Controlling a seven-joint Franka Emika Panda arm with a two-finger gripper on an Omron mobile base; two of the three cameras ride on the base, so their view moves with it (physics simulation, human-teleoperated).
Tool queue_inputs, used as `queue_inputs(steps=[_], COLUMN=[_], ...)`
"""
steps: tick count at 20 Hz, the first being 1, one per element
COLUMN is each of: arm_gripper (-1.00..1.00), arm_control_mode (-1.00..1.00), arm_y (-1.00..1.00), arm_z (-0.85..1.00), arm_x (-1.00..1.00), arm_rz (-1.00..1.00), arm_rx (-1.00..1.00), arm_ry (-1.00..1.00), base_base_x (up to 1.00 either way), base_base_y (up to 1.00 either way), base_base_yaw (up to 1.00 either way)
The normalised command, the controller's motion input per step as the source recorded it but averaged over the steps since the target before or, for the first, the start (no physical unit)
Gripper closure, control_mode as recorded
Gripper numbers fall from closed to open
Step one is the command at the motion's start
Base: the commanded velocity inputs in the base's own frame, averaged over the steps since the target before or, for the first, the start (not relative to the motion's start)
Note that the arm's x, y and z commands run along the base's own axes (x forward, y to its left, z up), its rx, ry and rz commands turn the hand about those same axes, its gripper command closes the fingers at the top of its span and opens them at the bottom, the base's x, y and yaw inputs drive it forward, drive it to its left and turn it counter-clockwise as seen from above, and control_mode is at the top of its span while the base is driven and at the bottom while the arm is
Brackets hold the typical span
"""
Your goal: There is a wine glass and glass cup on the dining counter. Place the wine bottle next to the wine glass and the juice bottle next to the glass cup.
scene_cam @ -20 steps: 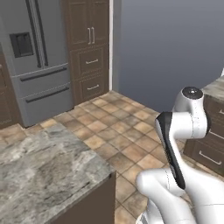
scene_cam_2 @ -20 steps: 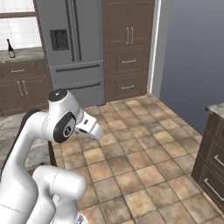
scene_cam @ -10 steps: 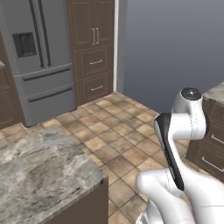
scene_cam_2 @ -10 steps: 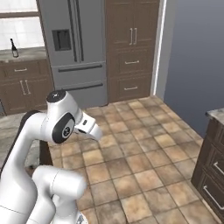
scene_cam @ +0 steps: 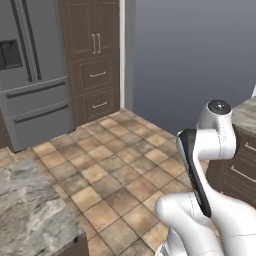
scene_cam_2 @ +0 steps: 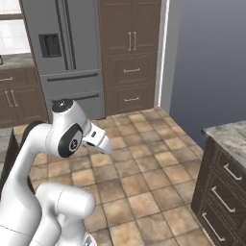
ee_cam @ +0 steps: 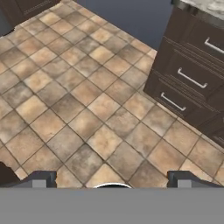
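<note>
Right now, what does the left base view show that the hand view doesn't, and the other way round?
Left base view: the grey fridge, the tall brown cabinets and a marbled counter corner. Hand view: the open gripper aimed at the floor, with nothing between its fingertips, beside dark drawer fronts. Both: the tan tiled floor and the blue-grey wall.

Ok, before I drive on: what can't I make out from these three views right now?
- Marbled grey stone counter, left base view: cut off by the left and bottom edges, so whatever stands further along it is out of frame.
- Grey steel fridge, right base view: its top is cut by the upper edge.
- Dark brown drawer cabinet, hand view: its stone top runs off the upper right corner.
- Open gripper, hand view: its dark fingers barely clear the bottom.
</note>
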Motion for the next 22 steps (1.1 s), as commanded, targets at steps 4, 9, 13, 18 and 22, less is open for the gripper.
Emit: queue_inputs(steps=[4, 9, 13, 18, 22], arm_gripper=[-1.0, -1.0, -1.0, -1.0, -1.0], arm_control_mode=[1.0, 1.0, 1.0, 1.0, 1.0], arm_y=[0.0, 0.0, 0.0, 0.0, 0.0], arm_z=[0.0, 0.0, 0.0, 0.0, 0.0], arm_x=[0.0, 0.0, 0.0, 0.0, 0.0], arm_rz=[0.0, 0.0, 0.0, 0.0, 0.0], arm_rx=[0.0, 0.0, 0.0, 0.0, 0.0], arm_ry=[0.0, 0.0, 0.0, 0.0, 0.0], base_base_x=[0.82, 0.81, 0.78, 0.78, 0.79], base_base_y=[-0.15, -0.07, -0.06, -0.06, -0.01], base_base_yaw=[0.2, 0.3, 0.35, 0.31, 0.31])
